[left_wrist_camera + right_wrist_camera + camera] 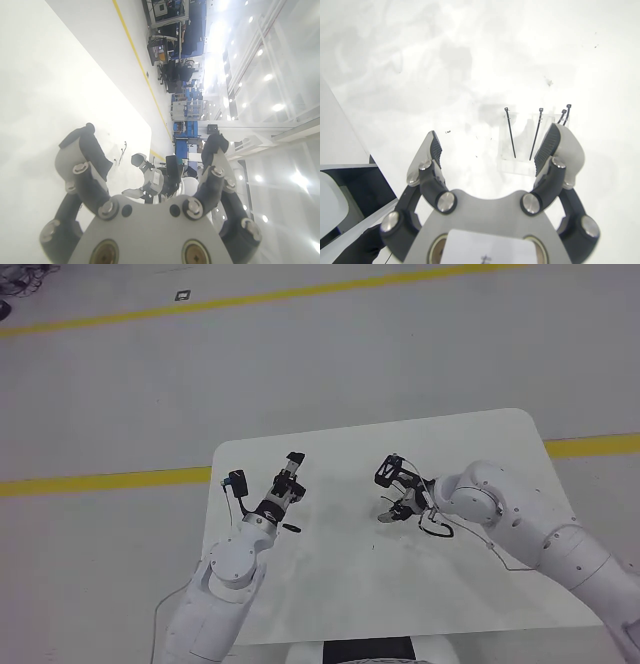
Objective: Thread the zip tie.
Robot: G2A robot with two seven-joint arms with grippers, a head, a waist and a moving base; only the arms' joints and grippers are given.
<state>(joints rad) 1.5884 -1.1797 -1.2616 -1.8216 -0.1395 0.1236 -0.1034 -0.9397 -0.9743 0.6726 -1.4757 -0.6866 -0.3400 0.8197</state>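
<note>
Our right gripper (493, 131) hangs empty with its jaws spread. Just ahead, toward one finger, the zip ties (510, 133) stand upright in a clear plastic holder, heads sticking up out of the top. Our left gripper (152, 136), likewise spread and empty, is farther off.

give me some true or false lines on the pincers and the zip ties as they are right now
1. Four thin black plastic zip ties show at the clear plastic holder. True.
2. The right pincer is open and empty. True.
3. The left pincer is shut on a zip tie. False: it is open and holds nothing.
4. The holder stands on a dark wooden table. False: the table is white and smooth.
</note>
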